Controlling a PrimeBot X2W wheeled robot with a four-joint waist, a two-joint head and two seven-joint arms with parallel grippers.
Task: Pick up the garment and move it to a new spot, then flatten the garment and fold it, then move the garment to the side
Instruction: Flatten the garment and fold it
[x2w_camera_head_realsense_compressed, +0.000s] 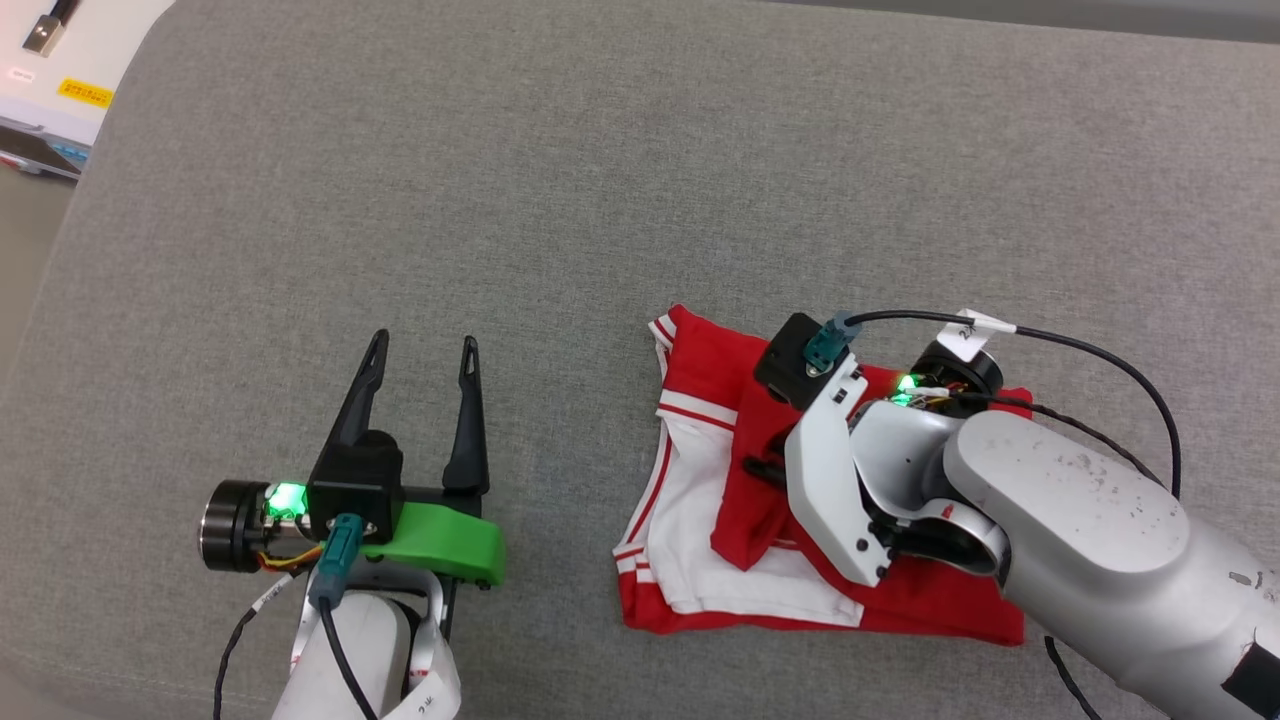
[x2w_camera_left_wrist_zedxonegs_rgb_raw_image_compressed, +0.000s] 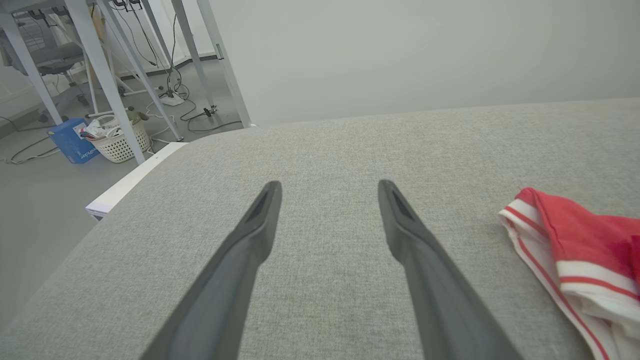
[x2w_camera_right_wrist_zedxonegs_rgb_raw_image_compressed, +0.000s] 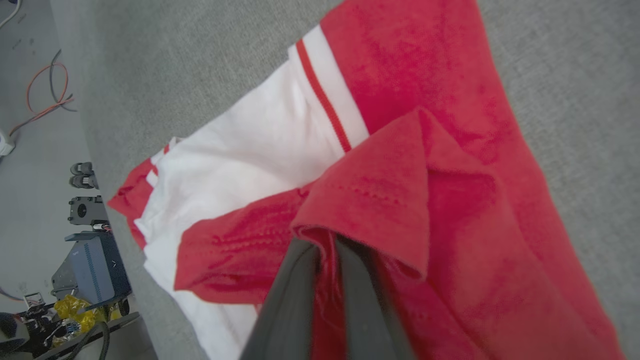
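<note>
Head view: the grey padded surface (x2w_camera_head_realsense_compressed: 600, 200) carries the garment (x2w_camera_head_realsense_compressed: 700, 370) on the robot's right-hand side, near the front edge and lying clear of the left gripper (x2w_camera_head_realsense_compressed: 424, 342).

Garment condition: gathered into a compact, roughly rectangular packet, red body panels lapped over a white sleeve with red-striped trim. Layers are uneven. One red flap with a stitched hem stands raised and creased at the middle. No chest lettering is visible.

Right gripper (x2w_camera_right_wrist_zedxonegs_rgb_raw_image_compressed: 324, 250): jaws clenched, with a pinch of red cloth caught between the two dark fingers under that raised flap, as the right wrist view shows.

Left gripper: jaws released and spread wide, holding nothing, poised above bare surface.

Assessment: folding appears to be in its last stage, the pinched flap not yet laid flat. The next move calls for drawing that flap across and pressing it down without dragging the lower layers, before any shift to the side.
</note>
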